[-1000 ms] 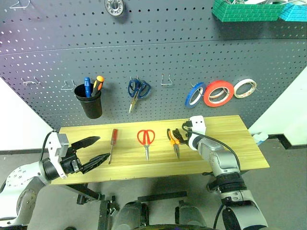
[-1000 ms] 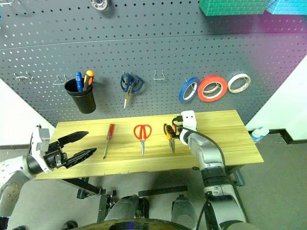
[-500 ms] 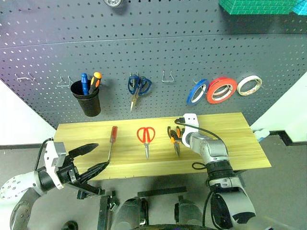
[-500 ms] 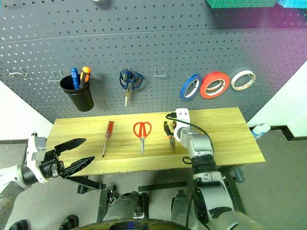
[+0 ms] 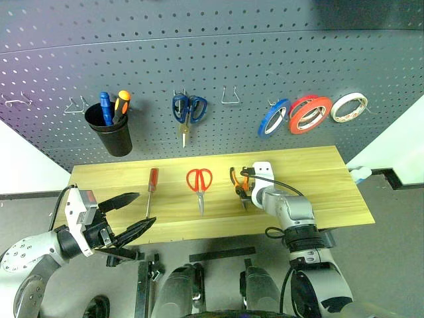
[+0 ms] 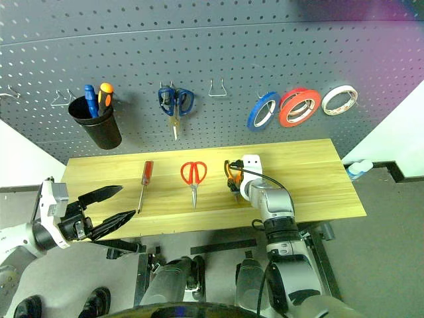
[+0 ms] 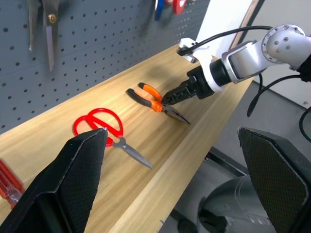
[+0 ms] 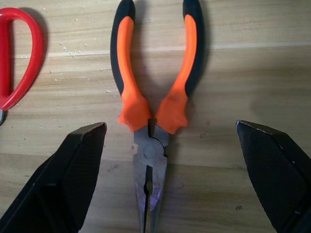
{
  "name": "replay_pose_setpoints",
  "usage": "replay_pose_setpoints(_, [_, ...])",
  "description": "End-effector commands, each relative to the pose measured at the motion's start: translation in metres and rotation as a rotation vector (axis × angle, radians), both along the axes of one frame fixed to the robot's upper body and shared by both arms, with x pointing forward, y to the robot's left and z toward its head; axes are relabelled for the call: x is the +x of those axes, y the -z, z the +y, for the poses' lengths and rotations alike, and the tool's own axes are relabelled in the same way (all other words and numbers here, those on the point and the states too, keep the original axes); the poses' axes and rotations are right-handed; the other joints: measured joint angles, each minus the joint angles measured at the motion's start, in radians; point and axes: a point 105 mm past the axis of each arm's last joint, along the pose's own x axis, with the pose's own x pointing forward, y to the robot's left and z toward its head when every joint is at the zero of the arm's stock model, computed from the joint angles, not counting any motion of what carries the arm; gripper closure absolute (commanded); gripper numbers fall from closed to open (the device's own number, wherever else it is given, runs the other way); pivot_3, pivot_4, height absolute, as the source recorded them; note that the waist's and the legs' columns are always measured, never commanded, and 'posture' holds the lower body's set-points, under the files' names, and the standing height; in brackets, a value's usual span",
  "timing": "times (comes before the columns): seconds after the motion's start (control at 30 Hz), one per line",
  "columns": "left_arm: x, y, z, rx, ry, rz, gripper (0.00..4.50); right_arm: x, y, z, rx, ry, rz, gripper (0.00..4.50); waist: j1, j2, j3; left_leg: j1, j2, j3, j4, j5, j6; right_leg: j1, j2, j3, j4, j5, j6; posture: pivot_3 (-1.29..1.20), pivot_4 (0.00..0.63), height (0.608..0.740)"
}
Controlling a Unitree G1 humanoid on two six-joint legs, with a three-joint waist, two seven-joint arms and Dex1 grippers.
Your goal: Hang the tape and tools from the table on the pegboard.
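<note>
With the red tape (image 5: 310, 112) already hanging on the pegboard (image 5: 218, 59), the right pincer (image 8: 167, 160) hovers wide open over the pliers (image 8: 154, 111) lying on the table (image 5: 311, 192), apparently needing to lower and close on them.

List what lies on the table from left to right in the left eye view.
Screwdriver → red scissors → pliers, with the open right hand over them.
</note>
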Motion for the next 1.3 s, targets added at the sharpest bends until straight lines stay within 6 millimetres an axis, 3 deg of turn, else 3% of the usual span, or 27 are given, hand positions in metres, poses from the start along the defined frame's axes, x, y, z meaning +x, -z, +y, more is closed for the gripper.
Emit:
replay_pose_setpoints(0.03, [0.0, -0.014, -0.002, 0.006, 0.015, -0.047, 0.0, 0.008, -0.014, 0.01, 0.03, -0.011, -0.05, 0.05, 0.0, 0.0, 0.004, -0.001, 0.0, 0.0, 0.0, 0.0, 0.0, -0.001, 0.0, 0.0, 0.0, 0.0, 0.0, 0.07, 0.214, 0.74])
replay_pose_setpoints(0.3, [-0.003, -0.017, -0.001, 0.005, 0.009, -0.042, 0.0, 0.018, -0.013, 0.017, 0.021, -0.027, -0.063, 0.05, 0.001, -0.001, 0.02, -0.001, 0.0, 0.0, -0.001, 0.0, 0.0, -0.002, 0.0, 0.0, -0.001, 0.0, 0.0, 0.09, 0.213, 0.74])
replay_pose_setpoints(0.8, [-0.007, -0.02, -0.002, 0.016, 0.003, -0.037, 0.0, 0.031, -0.004, 0.019, -0.155, -0.101, -0.105, 0.05, 0.004, -0.003, 0.028, -0.004, 0.0, 0.0, -0.004, 0.001, -0.002, -0.005, 0.0, -0.001, -0.003, 0.0, 0.0, 0.12, 0.221, 0.74])
replay_pose_setpoints(0.9, [-0.007, -0.02, -0.002, 0.017, 0.002, -0.037, 0.0, 0.031, -0.002, 0.018, -0.171, -0.101, -0.102, 0.67, 0.005, -0.003, 0.028, -0.004, 0.0, 0.0, -0.006, 0.001, -0.002, -0.005, 0.001, -0.001, -0.005, 0.0, 0.0, 0.13, 0.224, 0.74])
replay_pose_setpoints(1.07, [-0.006, -0.019, -0.001, 0.021, 0.001, -0.036, 0.0, 0.032, -0.001, 0.016, -0.206, -0.109, -0.105, 2.27, 0.005, -0.003, 0.028, -0.005, 0.0, 0.0, -0.008, 0.001, -0.002, -0.005, 0.001, -0.001, -0.009, 0.0, 0.001, 0.13, 0.221, 0.74])
replay_pose_setpoints(1.3, [-0.003, -0.018, 0.0, 0.019, -0.001, -0.039, 0.0, 0.035, -0.003, 0.017, -0.194, -0.114, -0.11, 2.37, 0.005, -0.004, 0.028, -0.005, 0.0, 0.0, -0.012, 0.002, -0.004, -0.004, 0.001, -0.002, -0.011, 0.0, 0.001, 0.12, 0.209, 0.74])
